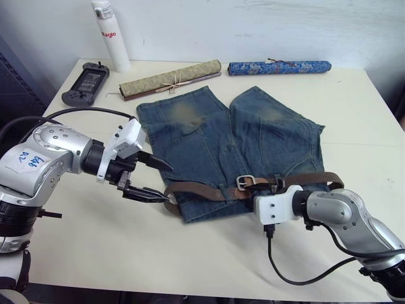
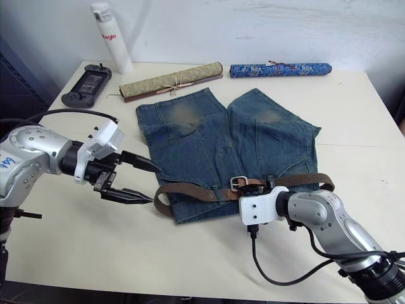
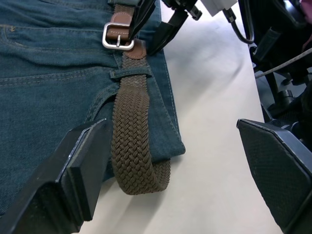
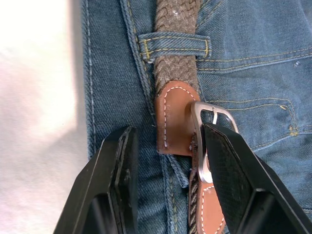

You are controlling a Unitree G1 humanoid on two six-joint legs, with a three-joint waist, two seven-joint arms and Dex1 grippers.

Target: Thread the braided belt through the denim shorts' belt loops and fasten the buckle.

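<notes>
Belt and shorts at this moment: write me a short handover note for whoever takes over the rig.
Left claw: open, empty, beside the braided belt's loop off the waistband's end.
Right claw: open, straddling the belt's leather tip and the buckle.
Denim shorts lie flat on the table.
Done: belt runs under at least one belt loop.
Left: whether the prong is fastened is unclear; check it.

Left gripper (image 1: 158, 179) fingers spread wide, arm reaching inward; right gripper (image 4: 168, 170) fingers parted, wrist low
</notes>
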